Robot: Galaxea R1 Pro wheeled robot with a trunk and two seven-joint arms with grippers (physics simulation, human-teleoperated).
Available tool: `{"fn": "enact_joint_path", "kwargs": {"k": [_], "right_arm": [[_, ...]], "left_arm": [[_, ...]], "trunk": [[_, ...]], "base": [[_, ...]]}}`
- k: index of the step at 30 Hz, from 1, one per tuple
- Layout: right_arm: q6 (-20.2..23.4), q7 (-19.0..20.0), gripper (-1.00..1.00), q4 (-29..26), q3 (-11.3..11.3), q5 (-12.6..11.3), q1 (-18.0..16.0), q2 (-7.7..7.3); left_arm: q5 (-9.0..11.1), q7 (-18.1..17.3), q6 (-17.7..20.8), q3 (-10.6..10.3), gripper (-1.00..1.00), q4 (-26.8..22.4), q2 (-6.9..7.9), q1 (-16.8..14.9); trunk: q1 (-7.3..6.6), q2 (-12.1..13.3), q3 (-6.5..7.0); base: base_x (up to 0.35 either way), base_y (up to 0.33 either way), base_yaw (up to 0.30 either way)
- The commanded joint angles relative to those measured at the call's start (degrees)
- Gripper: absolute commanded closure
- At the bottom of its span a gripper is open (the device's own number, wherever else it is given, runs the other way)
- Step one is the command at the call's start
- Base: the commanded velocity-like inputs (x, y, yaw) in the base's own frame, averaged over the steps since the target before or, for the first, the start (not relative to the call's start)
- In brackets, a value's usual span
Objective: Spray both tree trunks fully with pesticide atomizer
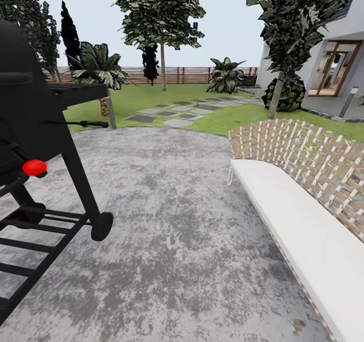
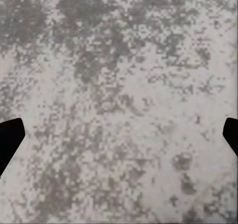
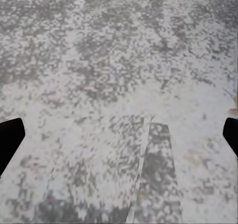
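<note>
on the paving, both grippers empty, trees ahead

my left gripper [image 2: 119,139] and right gripper [image 3: 119,139] hung spread wide, holding nothing, over mottled grey stone paving [image 1: 172,220]. i could not see the atomizer, so i could not judge which arm lay nearer it. outward, a black grill [image 1: 35,129] stood left and a woven bench [image 1: 303,200] with a white cushion right. beyond, on the lawn [image 1: 136,96], one tree [image 1: 163,66] rose straight ahead by the slat fence [image 1: 187,74], another tree [image 1: 275,96] leaning at right, both trunks smooth and pale.
</note>
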Motion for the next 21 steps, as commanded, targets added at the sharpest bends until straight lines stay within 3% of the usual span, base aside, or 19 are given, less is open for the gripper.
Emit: {"fn": "enact_joint_path", "kwargs": {"k": [1,21], "right_arm": [[0.0,0.0,-1.0,0.0,0.0,0.0,0.0,0.0],[0.0,0.0,-1.0,0.0,0.0,0.02,0.0,0.0]], "left_arm": [[-0.01,0.0,0.0,0.0,-1.0,0.0,0.0,0.0],[0.01,0.0,0.0,0.0,-1.0,0.0,0.06,0.0]], "trunk": [[0.0,0.0,0.0],[0.0,0.0,0.0]], "base": [[0.335,-0.075,0.0],[0.336,-0.075,0.0]]}}
